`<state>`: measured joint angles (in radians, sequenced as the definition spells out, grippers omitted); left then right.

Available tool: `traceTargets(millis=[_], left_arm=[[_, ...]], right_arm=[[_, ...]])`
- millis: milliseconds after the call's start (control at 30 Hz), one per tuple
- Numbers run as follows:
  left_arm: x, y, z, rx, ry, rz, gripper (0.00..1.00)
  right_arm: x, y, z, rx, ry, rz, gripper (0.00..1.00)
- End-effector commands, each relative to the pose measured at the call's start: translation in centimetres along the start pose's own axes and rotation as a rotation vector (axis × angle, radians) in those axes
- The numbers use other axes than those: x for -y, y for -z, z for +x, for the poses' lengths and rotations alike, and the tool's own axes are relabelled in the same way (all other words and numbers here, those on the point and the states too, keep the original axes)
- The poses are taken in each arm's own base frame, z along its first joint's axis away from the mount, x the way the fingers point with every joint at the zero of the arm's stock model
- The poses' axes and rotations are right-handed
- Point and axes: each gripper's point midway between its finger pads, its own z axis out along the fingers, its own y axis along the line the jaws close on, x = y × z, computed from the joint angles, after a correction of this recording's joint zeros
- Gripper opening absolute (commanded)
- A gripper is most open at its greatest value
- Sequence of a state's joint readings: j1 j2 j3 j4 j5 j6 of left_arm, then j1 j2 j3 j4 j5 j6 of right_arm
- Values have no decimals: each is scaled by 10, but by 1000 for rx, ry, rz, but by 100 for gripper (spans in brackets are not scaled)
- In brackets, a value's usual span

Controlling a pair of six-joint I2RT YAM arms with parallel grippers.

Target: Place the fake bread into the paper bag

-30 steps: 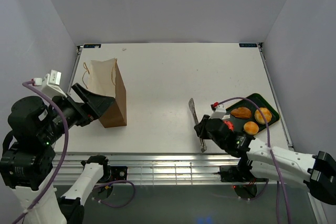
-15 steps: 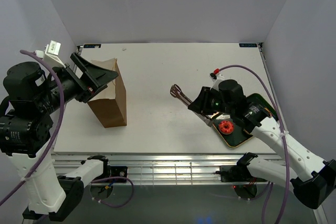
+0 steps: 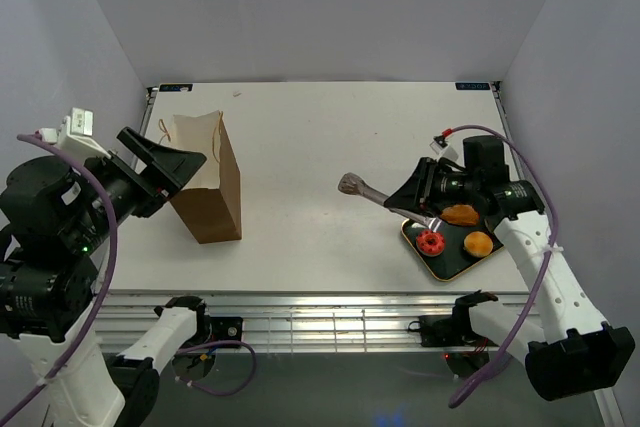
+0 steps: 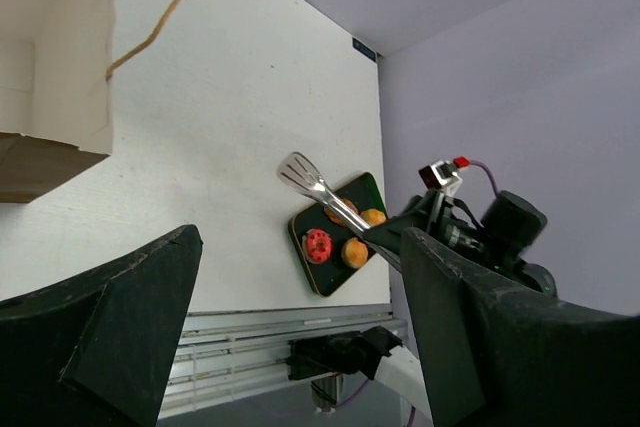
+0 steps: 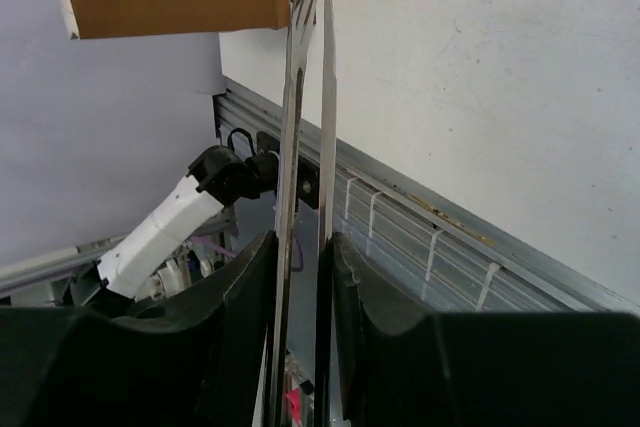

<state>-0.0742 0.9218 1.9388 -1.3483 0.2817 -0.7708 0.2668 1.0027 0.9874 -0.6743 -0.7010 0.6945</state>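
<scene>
- Right gripper [image 3: 407, 197] has swung back over the tray [image 3: 452, 263], clamped shut on the tongs [image 3: 368, 190], which point left toward the paper bag [image 3: 225, 197].
- Fake bread [image 3: 430, 241] is on the tray, and the twisted roll [image 3: 461, 215] lies left-right.
- Bag is unmoved and upright, mouth up.
- Left gripper [image 3: 165, 169] is spread wide beside it.

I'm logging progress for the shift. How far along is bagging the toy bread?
Done: nothing visibly bagged; the red-frosted ring donut, a round golden bun and a golden-brown roll lie on the dark green tray. In hand: the right gripper is shut on metal tongs, their tips empty; the left gripper is open by the brown paper bag. Remaining: moving every pastry.
</scene>
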Motion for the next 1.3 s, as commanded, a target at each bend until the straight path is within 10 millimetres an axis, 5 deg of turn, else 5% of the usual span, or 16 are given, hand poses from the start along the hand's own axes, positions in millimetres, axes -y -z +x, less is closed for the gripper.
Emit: traceTargets(millis=[0,233,467,833,1267], left_arm=[[-22,-18,-12,16,-27,-125,91],[-35,-38,-18,7,-46,-190,91],[-38,-53,-14,-51,-67,-187,91],[-39,-80,-14,-123,-101,-176,92],[-31,-97,-14,-172,-125,-121,93]], right_arm=[[-14,33,5,-24,1,-5,34],[46,82,-6,58,-46,345,34],[62,87,-1,65,-138,398,36],[113,117,-32,161,-193,601,40],[144,141,-50,219,-298,738,48]])
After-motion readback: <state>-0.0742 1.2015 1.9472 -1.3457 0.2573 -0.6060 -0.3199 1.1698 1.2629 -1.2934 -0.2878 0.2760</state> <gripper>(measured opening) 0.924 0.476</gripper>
